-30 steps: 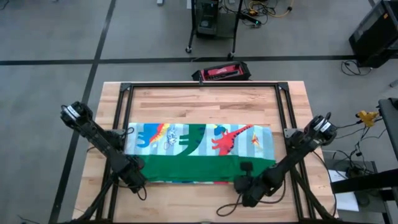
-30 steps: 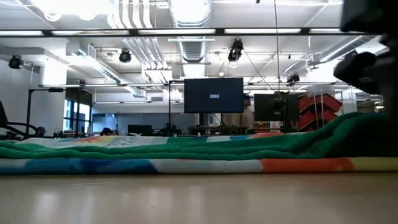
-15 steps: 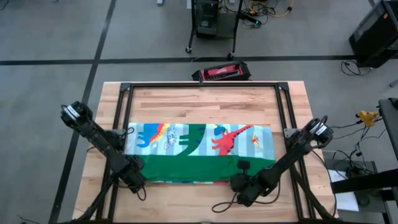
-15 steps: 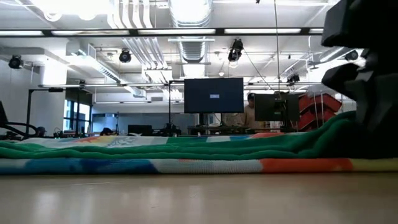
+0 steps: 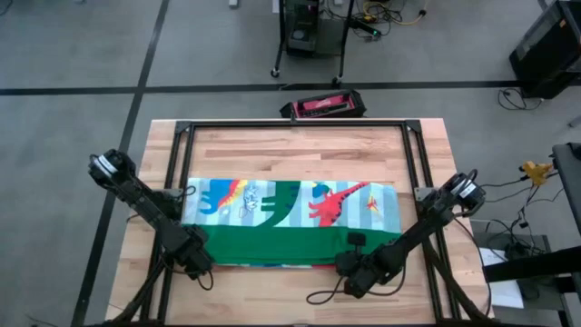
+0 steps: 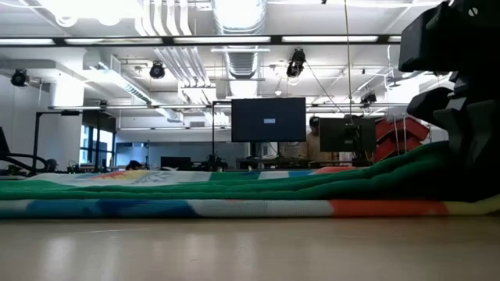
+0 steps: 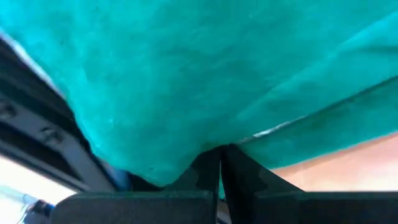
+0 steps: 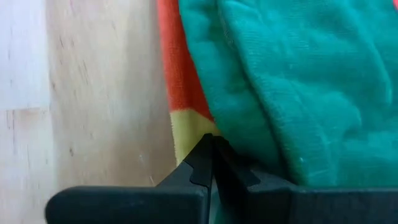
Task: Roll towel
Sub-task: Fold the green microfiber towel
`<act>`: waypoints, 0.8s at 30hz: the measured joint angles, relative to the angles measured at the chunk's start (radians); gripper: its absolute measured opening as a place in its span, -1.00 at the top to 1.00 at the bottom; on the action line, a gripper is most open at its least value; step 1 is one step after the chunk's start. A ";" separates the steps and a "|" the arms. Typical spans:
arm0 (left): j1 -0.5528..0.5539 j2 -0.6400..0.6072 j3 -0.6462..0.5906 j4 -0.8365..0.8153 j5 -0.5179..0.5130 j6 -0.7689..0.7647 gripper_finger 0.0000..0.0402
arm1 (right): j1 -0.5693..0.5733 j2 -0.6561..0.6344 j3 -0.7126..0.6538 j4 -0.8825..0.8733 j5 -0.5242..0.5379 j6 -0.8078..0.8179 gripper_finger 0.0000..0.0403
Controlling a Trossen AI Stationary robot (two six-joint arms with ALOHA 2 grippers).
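So the towel (image 5: 290,222) is spread wide across the middle of the table (image 5: 300,150) in the high view. The upper half of it in the frame shows the striped dinosaur print, and the lower half is the green back folded up over it, with a thin striped edge peeking out along the bottom of the fold.

The left gripper (image 5: 201,263) sits at the lower left corner of the green fold. In its wrist view the fingers (image 7: 208,177) are pressed tight together with green cloth bunched right at the tips, so it looks pinched on the towel's edge.

The right gripper (image 5: 348,265) is low in the frame, at the lower edge of the fold a bit right of centre. Its wrist view shows the fingers (image 8: 205,158) closed to a point right where the orange and yellow edge meets the green. Looks like it's nipping that edge, but honestly the tips hide the actual contact.

In the low view the towel (image 6: 195,195) lies as a long flat band across the frame, green on top and blue, white and orange along the front edge, rising toward the right where a dark arm (image 6: 461,94) comes down. A screen (image 6: 269,119) hangs in the room behind.
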 joint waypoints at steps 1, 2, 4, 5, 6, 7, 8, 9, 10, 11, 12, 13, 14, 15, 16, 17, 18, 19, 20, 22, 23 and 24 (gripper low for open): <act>0.000 0.000 0.000 -0.008 0.001 0.000 1.00 | 0.002 0.000 0.000 -0.004 -0.015 0.001 1.00; 0.000 0.000 0.001 -0.017 0.002 0.002 1.00 | 0.006 -0.001 0.000 -0.010 -0.029 0.004 1.00; 0.000 0.000 0.000 -0.048 0.005 0.010 1.00 | 0.017 -0.007 0.000 -0.037 -0.050 0.020 1.00; -0.001 0.000 -0.001 -0.056 0.003 0.017 1.00 | 0.024 -0.012 0.000 -0.057 -0.063 0.033 1.00; -0.001 0.000 0.000 -0.054 0.000 0.023 1.00 | 0.031 -0.017 -0.002 -0.079 -0.077 0.044 1.00; -0.001 0.000 0.000 -0.059 -0.007 0.026 1.00 | 0.038 -0.022 -0.002 -0.095 -0.085 0.053 1.00; -0.001 0.000 0.000 -0.063 -0.016 0.026 1.00 | 0.045 -0.028 -0.003 -0.105 -0.088 0.061 1.00; -0.001 0.000 0.000 -0.061 -0.018 0.026 1.00 | 0.050 -0.032 -0.003 -0.113 -0.089 0.063 1.00; -0.001 0.000 0.000 -0.060 -0.020 0.026 1.00 | 0.053 -0.037 -0.004 -0.115 -0.088 0.065 1.00; -0.001 0.000 0.000 -0.061 -0.021 0.026 1.00 | 0.054 -0.041 -0.004 -0.115 -0.086 0.066 1.00; -0.001 0.000 0.000 -0.060 -0.022 0.026 1.00 | 0.054 -0.045 -0.005 -0.113 -0.082 0.065 1.00; -0.001 0.000 0.000 -0.059 -0.021 0.026 1.00 | 0.054 -0.047 -0.005 -0.110 -0.077 0.064 1.00; -0.001 0.000 0.003 -0.060 -0.021 0.026 1.00 | 0.054 -0.050 -0.006 -0.110 -0.075 0.063 1.00; -0.001 -0.001 0.008 -0.060 -0.020 0.026 1.00 | 0.054 -0.050 -0.006 -0.111 -0.074 0.063 1.00; -0.001 -0.002 0.020 -0.061 -0.018 0.028 1.00 | 0.054 -0.051 -0.006 -0.111 -0.073 0.063 1.00; -0.001 -0.004 0.036 -0.060 -0.011 0.031 1.00 | 0.053 -0.051 -0.006 -0.111 -0.072 0.063 1.00; -0.001 -0.008 0.055 -0.059 -0.007 0.033 1.00 | 0.053 -0.051 -0.006 -0.110 -0.071 0.063 1.00; -0.001 -0.014 0.078 -0.059 -0.007 0.034 1.00 | 0.053 -0.051 -0.006 -0.110 -0.070 0.064 1.00; -0.001 -0.019 0.102 -0.059 -0.007 0.035 1.00 | 0.053 -0.051 -0.006 -0.110 -0.068 0.067 1.00; -0.004 -0.027 0.151 -0.063 -0.012 0.035 1.00 | 0.053 -0.051 -0.006 -0.109 -0.066 0.072 1.00; -0.007 -0.031 0.172 -0.063 -0.029 0.035 1.00 | 0.053 -0.051 -0.006 -0.108 -0.065 0.077 1.00; -0.010 -0.033 0.190 -0.063 -0.056 0.036 1.00 | 0.053 -0.051 -0.006 -0.108 -0.063 0.083 1.00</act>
